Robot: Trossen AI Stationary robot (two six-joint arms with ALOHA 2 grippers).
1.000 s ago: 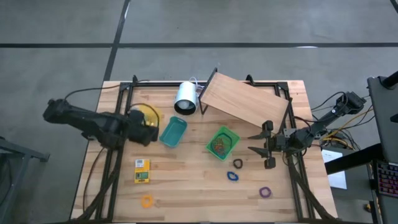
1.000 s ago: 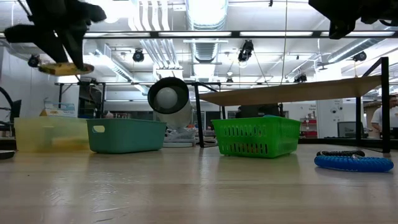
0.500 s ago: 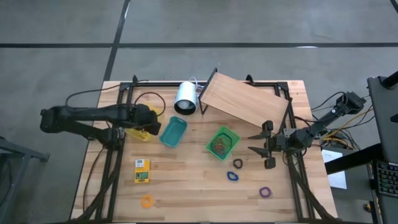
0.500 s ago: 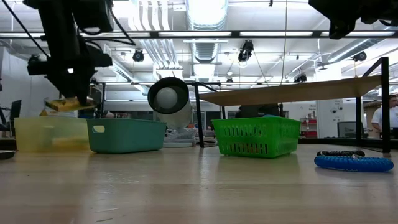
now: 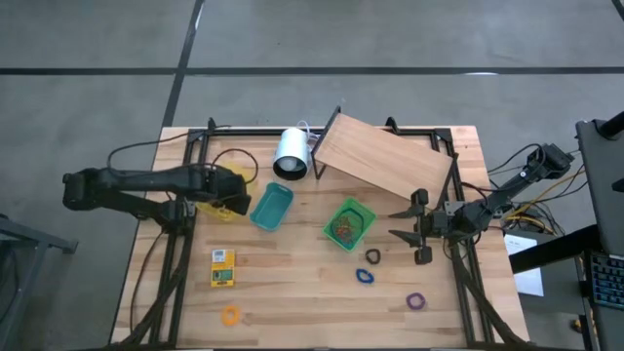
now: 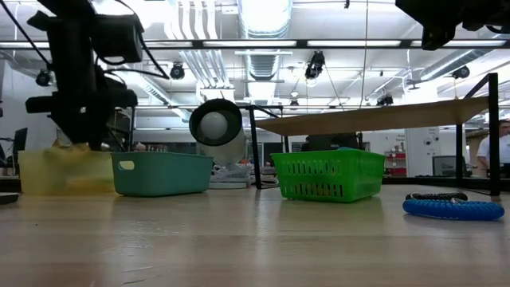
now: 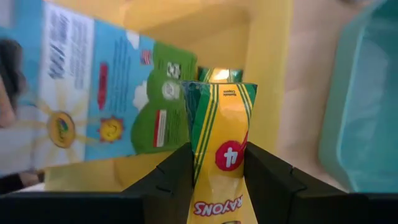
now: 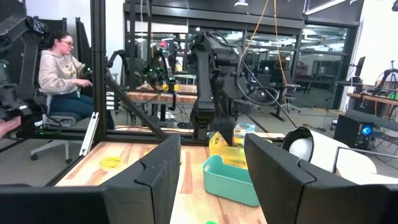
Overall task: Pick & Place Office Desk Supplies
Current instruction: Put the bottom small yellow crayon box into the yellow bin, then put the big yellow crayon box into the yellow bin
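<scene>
Yellow bin [image 5: 237, 183] now holds lowered pincer [image 7: 217, 163] (gripping crayons [image 7: 219, 146]).

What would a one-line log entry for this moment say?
left gripper: shut on crayon box, over yellow bin | right gripper: open, idle at table's right | stage: placing

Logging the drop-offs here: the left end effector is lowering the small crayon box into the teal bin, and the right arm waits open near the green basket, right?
Not quite. The left end effector holds the small crayon box over the yellow bin, not the teal bin beside it; the left wrist view shows it. The right end effector does wait open near the green basket.
</scene>
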